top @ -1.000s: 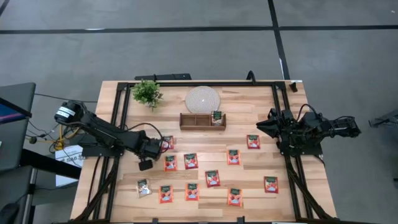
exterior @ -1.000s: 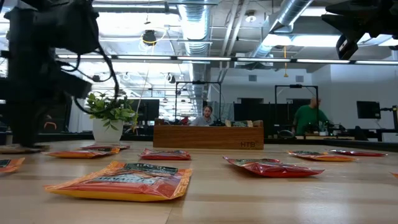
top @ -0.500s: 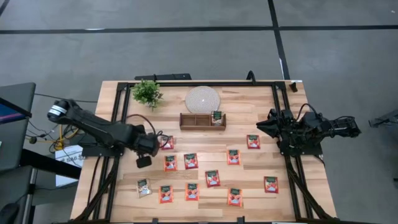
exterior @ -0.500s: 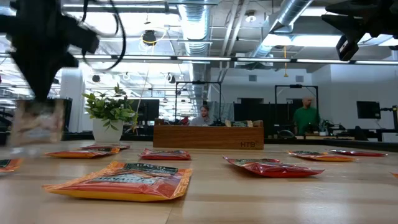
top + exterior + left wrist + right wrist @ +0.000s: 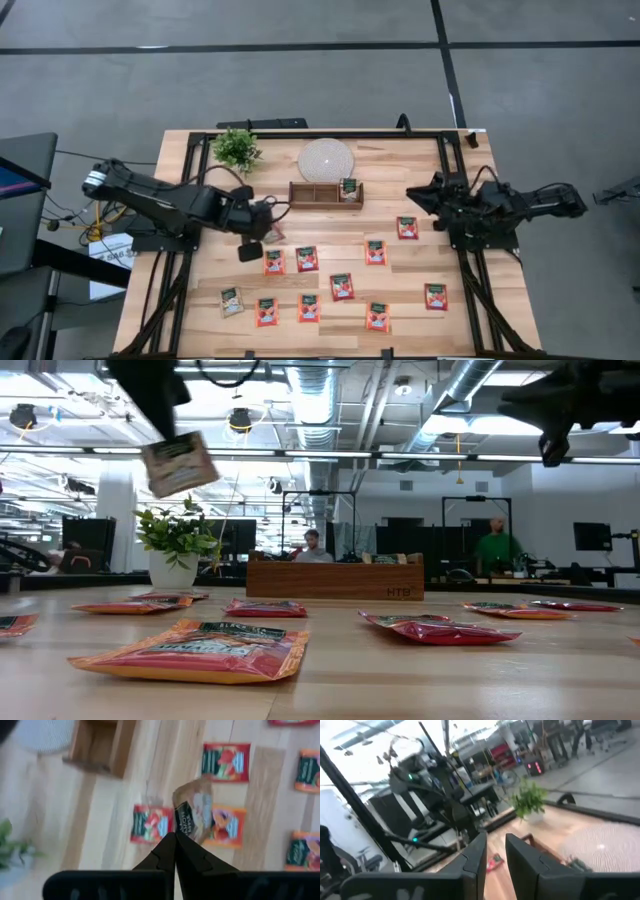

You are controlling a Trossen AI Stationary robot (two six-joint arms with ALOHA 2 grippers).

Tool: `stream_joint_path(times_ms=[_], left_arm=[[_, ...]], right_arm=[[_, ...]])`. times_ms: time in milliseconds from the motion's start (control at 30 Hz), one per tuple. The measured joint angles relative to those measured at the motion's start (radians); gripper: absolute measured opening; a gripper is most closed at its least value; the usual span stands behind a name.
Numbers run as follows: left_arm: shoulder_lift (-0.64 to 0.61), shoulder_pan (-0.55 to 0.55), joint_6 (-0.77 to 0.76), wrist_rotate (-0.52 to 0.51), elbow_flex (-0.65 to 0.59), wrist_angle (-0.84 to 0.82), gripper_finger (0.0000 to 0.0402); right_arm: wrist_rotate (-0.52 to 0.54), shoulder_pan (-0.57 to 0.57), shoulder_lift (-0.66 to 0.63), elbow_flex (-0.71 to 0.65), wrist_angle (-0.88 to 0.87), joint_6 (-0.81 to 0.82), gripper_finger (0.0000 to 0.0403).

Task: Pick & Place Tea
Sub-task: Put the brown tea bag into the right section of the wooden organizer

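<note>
My left gripper (image 5: 260, 222) hangs over the table's left half, shut on a tan tea packet (image 5: 180, 463) that also shows in the left wrist view as the packet (image 5: 197, 812) above the shut fingertips (image 5: 175, 836). A wooden tray (image 5: 310, 194) stands at the far middle, with one tea packet (image 5: 348, 188) upright in its right compartment. Several red tea packets (image 5: 306, 258) lie flat on the table. My right gripper (image 5: 412, 195) hovers open at the right side, its fingers (image 5: 475, 852) pointing toward the tray. My left gripper pinches the tea packet by one edge (image 5: 182, 826) between its two fingertips, coming from above and pointing down. The packet hangs tilted below the fingers (image 5: 158, 415), lifted well clear of the table.
A potted plant (image 5: 237, 150) and a round white mat (image 5: 326, 160) sit behind the tray at the far edge. Black frame rails (image 5: 190, 200) run along both table sides. People show in the room beyond (image 5: 492, 545).
My left gripper has risen from the table near its left side with the tea packet and moved right, toward the tray; the packet now hangs high and clear. My right gripper has shifted slightly toward the far left.
</note>
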Motion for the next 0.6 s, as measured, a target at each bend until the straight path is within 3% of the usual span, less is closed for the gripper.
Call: stream_joint_path(times_ms=[333, 600], left_arm=[[0.173, 0.113, 0.246, -0.011, 0.149, 0.153, 0.0], [0.246, 0.171, 0.407, 0.011, 0.258, 0.283, 0.0]], right_arm=[[-0.025, 0.002, 0.311, 0.003, 0.26, -0.007, 0.0066], [-0.11, 0.003, 0.578, 0.164, 0.28, -0.083, 0.0066]])
